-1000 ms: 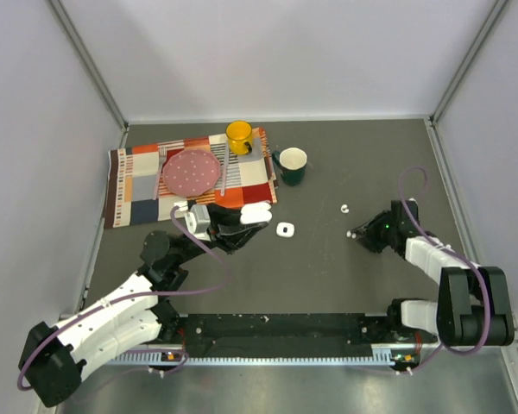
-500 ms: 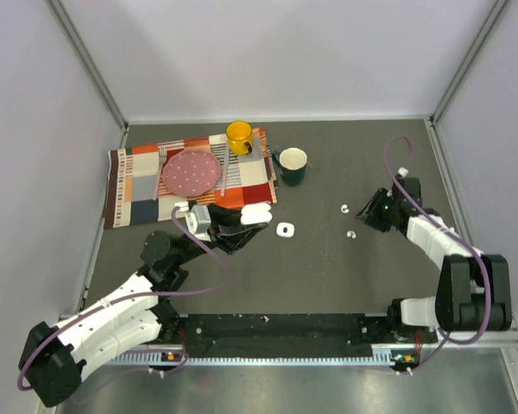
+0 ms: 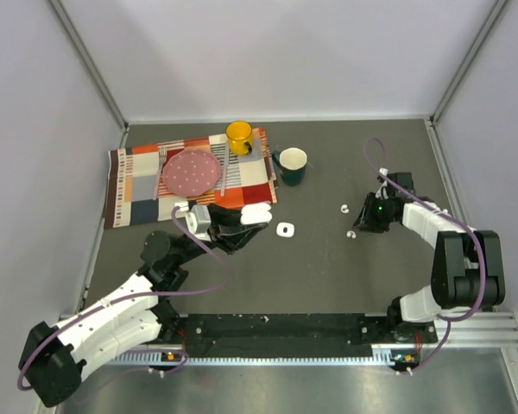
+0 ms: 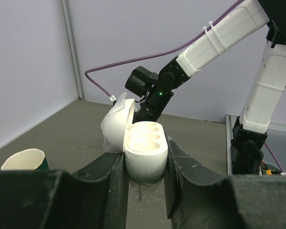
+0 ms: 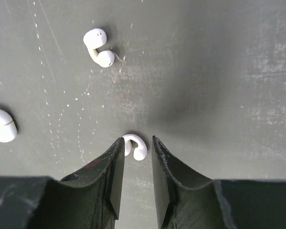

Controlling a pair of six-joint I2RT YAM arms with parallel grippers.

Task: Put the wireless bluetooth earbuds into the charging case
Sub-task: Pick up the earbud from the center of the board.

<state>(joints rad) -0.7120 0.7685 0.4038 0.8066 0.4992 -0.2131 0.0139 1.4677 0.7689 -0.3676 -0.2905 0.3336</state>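
My left gripper (image 3: 249,216) is shut on the charging case (image 3: 257,210), held high above the table near the cloth's corner. In the left wrist view the white case (image 4: 145,138) sits between the fingers with its lid (image 4: 117,126) swung open and its wells empty. Two white earbuds lie on the dark table right of centre. The farther earbud (image 3: 345,208) (image 5: 97,47) lies free. The nearer earbud (image 3: 352,234) (image 5: 139,151) lies just beyond the tips of my right gripper (image 3: 358,229) (image 5: 137,143), whose jaws stand narrowly open, the left finger partly hiding it.
A small white object (image 3: 285,229) (image 5: 1,125) lies on the table between the two grippers. A white-rimmed green mug (image 3: 292,166) (image 4: 24,160) stands behind it. A checked cloth (image 3: 138,190) at the back left carries a pink plate (image 3: 190,171) and a yellow mug (image 3: 239,136).
My right gripper swung toward the back, then returned toward the nearer earbud, and its jaws narrowed. The left arm and the case stayed still.
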